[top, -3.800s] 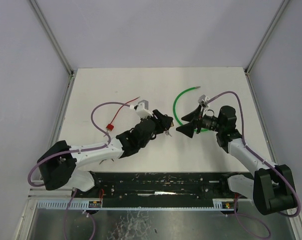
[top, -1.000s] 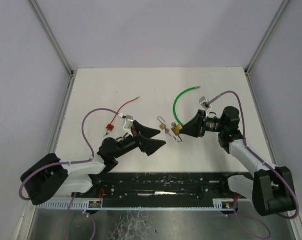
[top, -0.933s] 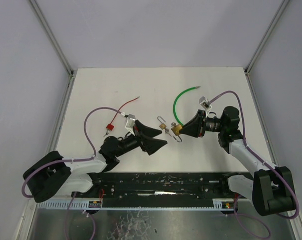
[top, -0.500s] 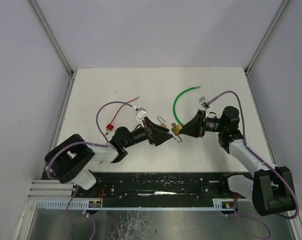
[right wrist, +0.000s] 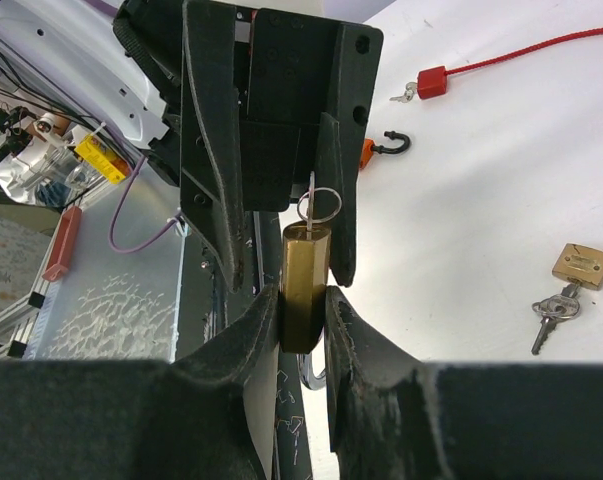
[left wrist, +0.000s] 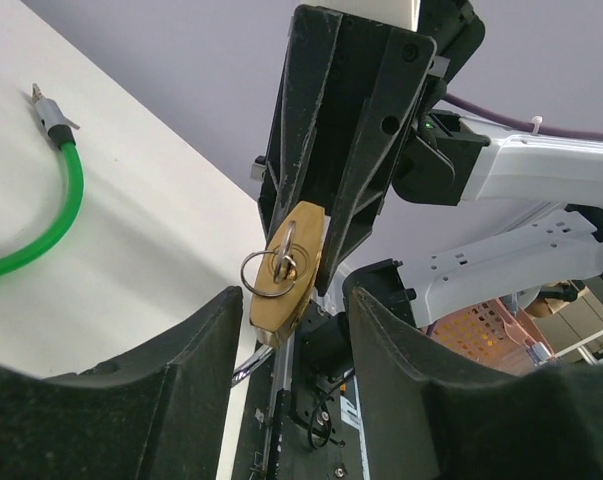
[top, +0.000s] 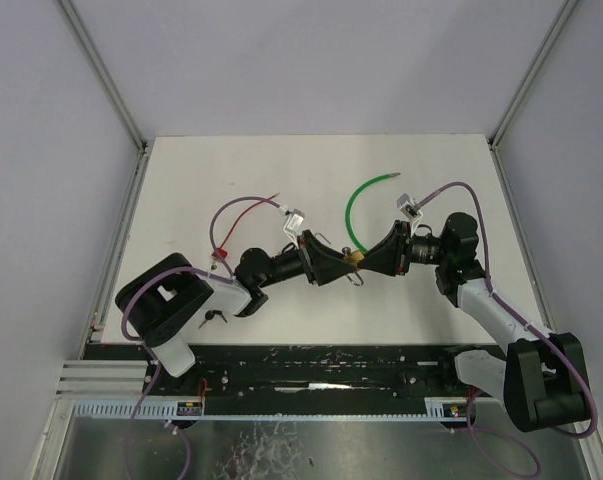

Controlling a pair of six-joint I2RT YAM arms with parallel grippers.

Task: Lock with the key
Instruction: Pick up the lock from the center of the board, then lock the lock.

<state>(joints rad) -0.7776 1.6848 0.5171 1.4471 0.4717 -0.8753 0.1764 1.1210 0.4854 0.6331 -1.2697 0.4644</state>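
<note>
Key-turning step, by my read, w/ the grab on the key not yet made; right claw point(right wrist: 303, 300) is clenched on the brass padlock point(right wrist: 303, 280), pinching its body from both sides and holding it up off the counter point(top: 281, 170), keyway end twd the left arm; key point(left wrist: 285, 262) sits in the lock w/ its wire ring point(left wrist: 263, 272) hanging off it. Left claw point(top: 333, 264) faces the lock head-on, released, fingers point(left wrist: 131, 400) spread wide either side of the key end; wrist view shows gaps both sides, so no contact. Bit of silver shackle point(top: 359, 279) shows below the body; can't tell if it's seated. Next move, as I judge it: bring left claw fwd till the pads bracket the key bow, close, then roll the wrist to turn; needs claw axis lined up w/ the key, else the twist may pry the lock from the right grip; ring could snag a finger. Green cable point(top: 353, 205) lies just behind; red plug point(right wrist: 431, 81) and a second padlock point(right wrist: 579, 264) lie apart on the counter.
</note>
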